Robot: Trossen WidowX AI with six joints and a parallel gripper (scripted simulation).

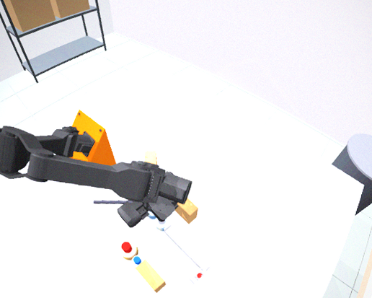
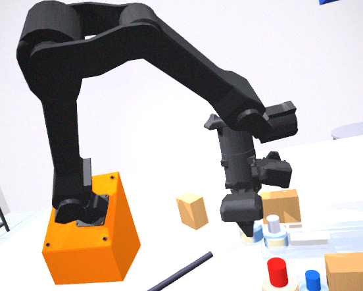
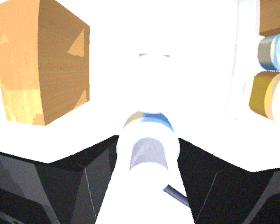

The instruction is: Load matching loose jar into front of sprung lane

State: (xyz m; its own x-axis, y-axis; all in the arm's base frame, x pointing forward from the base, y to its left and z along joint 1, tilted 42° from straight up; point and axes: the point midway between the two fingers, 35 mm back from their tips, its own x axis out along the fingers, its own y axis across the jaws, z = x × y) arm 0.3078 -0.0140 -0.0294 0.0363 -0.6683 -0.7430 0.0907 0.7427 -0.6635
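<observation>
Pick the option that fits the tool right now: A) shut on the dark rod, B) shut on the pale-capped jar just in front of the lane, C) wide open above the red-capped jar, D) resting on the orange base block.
B: in the wrist view the tool has its fingers on either side of the pale-capped jar, while the red-capped jar and dark rod lie apart, untouched.
</observation>
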